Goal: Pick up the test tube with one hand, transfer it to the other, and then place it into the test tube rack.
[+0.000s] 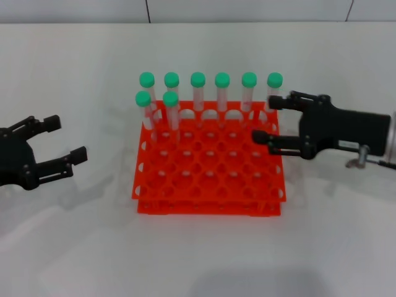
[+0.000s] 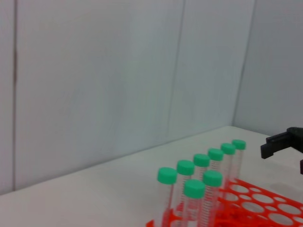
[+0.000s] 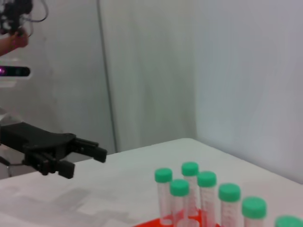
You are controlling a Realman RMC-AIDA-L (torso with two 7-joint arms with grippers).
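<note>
Head view: right claw wide, empty, above rack; left claw wide, empty.

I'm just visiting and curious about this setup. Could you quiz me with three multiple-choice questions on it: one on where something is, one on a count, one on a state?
1. Where is the right gripper?
A. at the rack's right rear corner
B. far off at the table's front edge
C. under the rack

2. How many green-capped tubes stand in the rack?
A. four
B. eight
C. twelve

3. What state is the left gripper in?
A. shut on a tube
B. open and empty
C. lying in the rack

Answers:
1 A: its fingers are both in front of the rightmost rear tube.
2 B: six in the rear row, two in front at the left.
3 B: its fingers are spread, left of the rack, holding nothing.
</note>
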